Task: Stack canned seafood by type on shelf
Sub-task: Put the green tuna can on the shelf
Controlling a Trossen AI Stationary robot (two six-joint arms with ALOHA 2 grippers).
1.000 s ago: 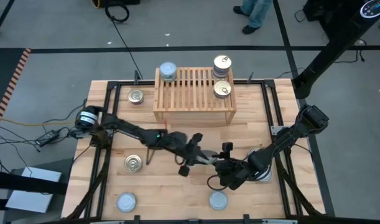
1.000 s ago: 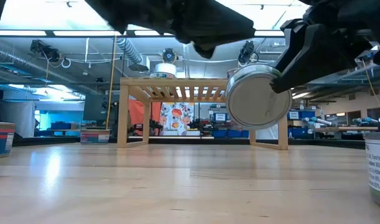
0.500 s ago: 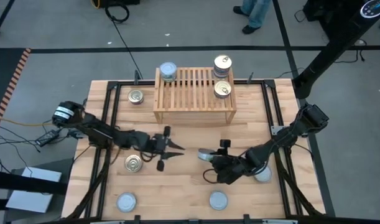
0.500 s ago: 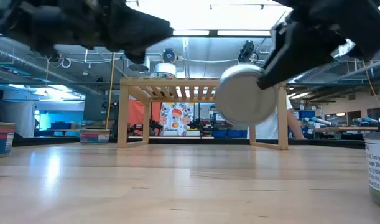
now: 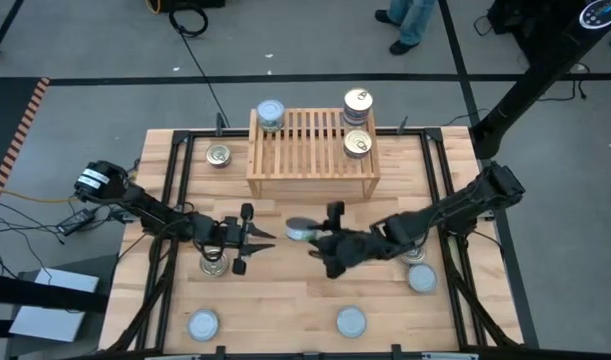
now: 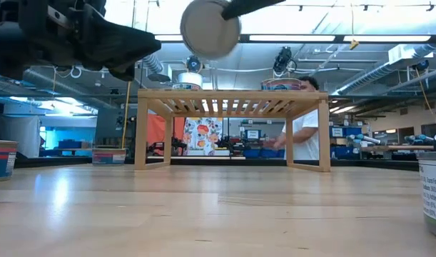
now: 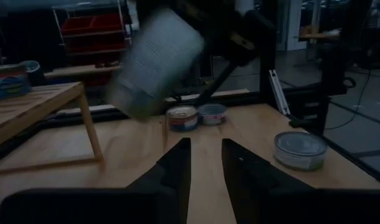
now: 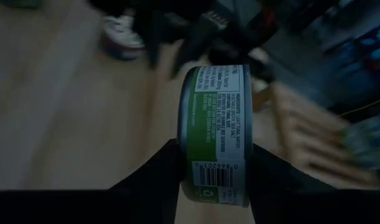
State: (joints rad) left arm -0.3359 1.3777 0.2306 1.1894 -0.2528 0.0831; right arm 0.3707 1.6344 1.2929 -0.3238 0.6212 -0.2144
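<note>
The light wooden shelf (image 5: 313,152) stands at the table's far middle. On its slats sit a silvery-blue tin (image 5: 270,113) at the left and golden-lidded tins (image 5: 358,102) (image 5: 357,143) at the right. My right gripper (image 5: 312,238) is shut on a green-labelled tin (image 8: 216,112), high above the table in front of the shelf (image 6: 230,107). My left gripper (image 5: 268,237) points level toward it from the left; a narrow gap shows between its fingers (image 7: 205,158), with nothing in it. My right gripper pinches the tin between its two fingers, one on each flat end (image 8: 191,163), so the label wall faces the wrist camera. The fingers come slanting down from the table's right. The tin (image 6: 210,27) sits on edge in the hold, lifted clear of the table.
Loose tins lie on the table: golden ones (image 5: 219,155) (image 5: 213,263) at the left, silvery ones (image 5: 203,324) (image 5: 351,322) (image 5: 422,278) near the front. A person (image 6: 303,139) stands in the room behind the shelf. Bare planks lie in front of the shelf.
My right gripper has risen with the tin and carried it toward the table's left and far side, nearer the shelf. My left gripper has drawn back toward the table's left edge, away from the tin, and has turned level.
</note>
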